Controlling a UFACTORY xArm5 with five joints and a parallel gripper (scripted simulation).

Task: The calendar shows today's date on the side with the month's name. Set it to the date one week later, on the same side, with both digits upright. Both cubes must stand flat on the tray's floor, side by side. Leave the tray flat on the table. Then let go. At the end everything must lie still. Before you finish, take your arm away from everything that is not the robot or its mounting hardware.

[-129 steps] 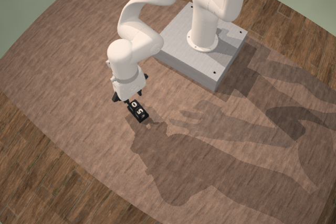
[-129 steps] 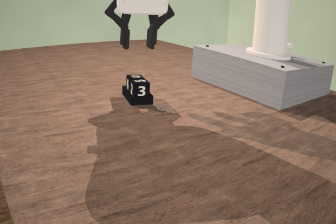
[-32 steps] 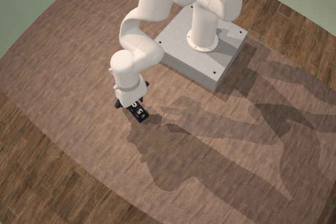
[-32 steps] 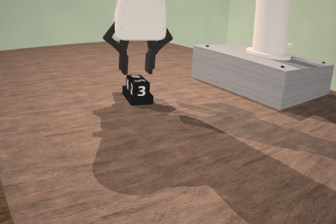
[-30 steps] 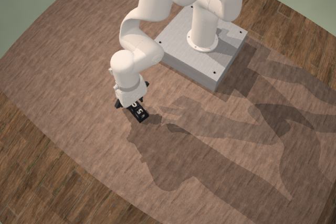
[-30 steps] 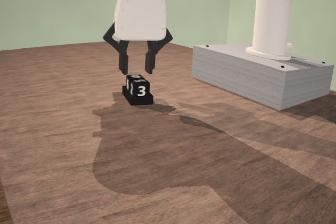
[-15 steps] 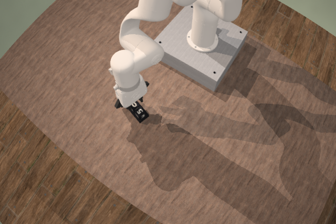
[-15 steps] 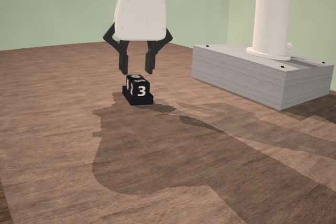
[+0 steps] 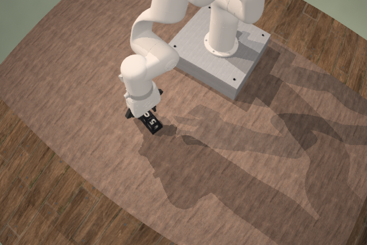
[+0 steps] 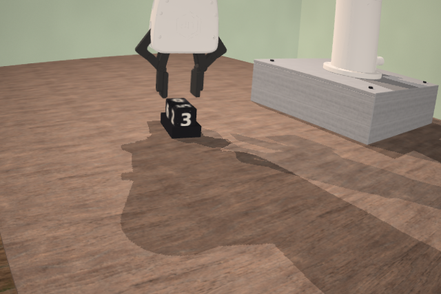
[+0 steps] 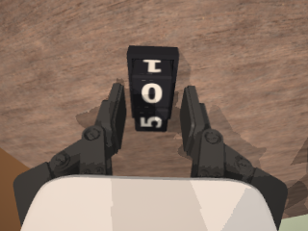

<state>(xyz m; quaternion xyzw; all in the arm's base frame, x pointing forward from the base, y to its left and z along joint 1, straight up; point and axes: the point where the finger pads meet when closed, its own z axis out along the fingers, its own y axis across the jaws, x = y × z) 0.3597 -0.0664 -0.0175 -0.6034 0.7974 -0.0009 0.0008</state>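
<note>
The black tray lies flat on the table. Two black cubes stand in it, side by side in a row. The nearer cube in the exterior view has a 3 on its end face and a 5 on top. The other cube has a 0 on top and a 1 on its outer end, seen in the wrist view. Digits on the long side are seen only at a steep slant. My gripper is half open, empty and just above the cubes.
The grey base block with the arm's column stands to the right of the tray in the exterior view. The brown table top surrounds the tray. The arm's shadow falls across it.
</note>
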